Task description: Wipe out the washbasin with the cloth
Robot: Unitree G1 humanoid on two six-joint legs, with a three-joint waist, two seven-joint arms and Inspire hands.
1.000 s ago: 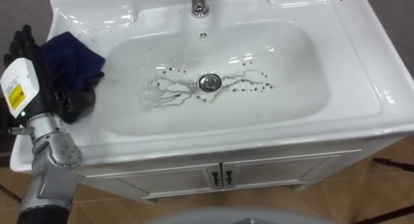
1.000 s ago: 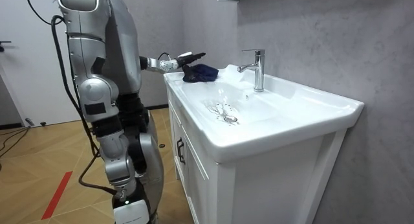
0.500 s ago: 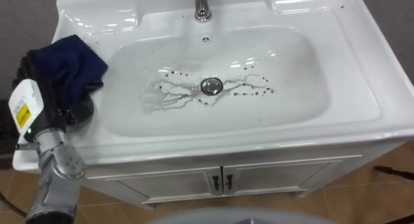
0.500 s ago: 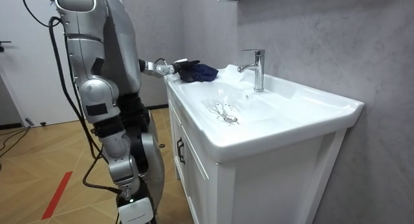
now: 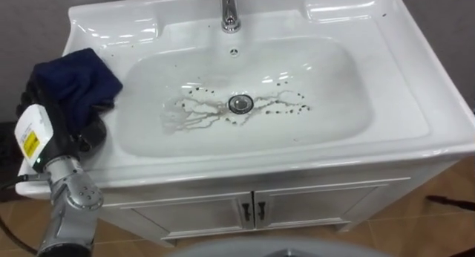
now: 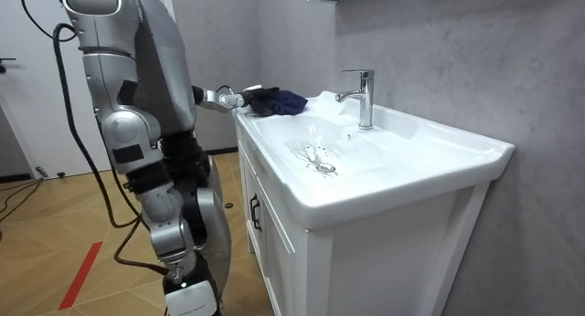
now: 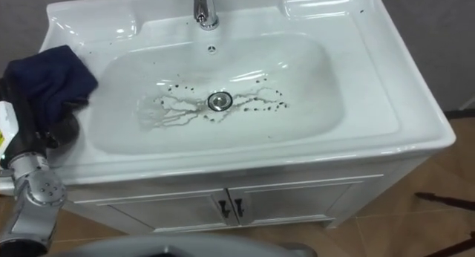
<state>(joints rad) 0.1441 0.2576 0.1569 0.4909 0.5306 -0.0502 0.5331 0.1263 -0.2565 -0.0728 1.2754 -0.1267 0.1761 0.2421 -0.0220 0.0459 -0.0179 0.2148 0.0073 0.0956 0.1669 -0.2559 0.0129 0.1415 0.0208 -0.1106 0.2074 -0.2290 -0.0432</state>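
The left hand [image 5: 58, 125] is drawing back into the blue cloth [image 5: 74, 75] compared with a second ago. The basin [image 5: 404, 101] is sitting speckled, with the cloth bunching on its left rim. It's looking soft and floppy, probably wanting a thick-fold grab, though I can't tell if the hand is gripping it.

The cloth [image 5: 74, 75] is dark blue and crumpled into a loose heap. It lies on the flat rim just ahead of the left hand [image 5: 61, 117] and is draped over the front of the hand, touching it.

The basin [image 5: 390, 101] is glossy white and rectangular, with a wide rounded bowl sunk in it. The bowl opens just to the right of the hand. Its round metal drain [image 5: 240, 103] sits at the bottom, well apart from the hand. Dark specks and thin wet streaks [image 5: 194, 108] spread to both sides of the drain; those nearest the hand reach the bowl's left slope. A few specks also dot the rim beyond the cloth.
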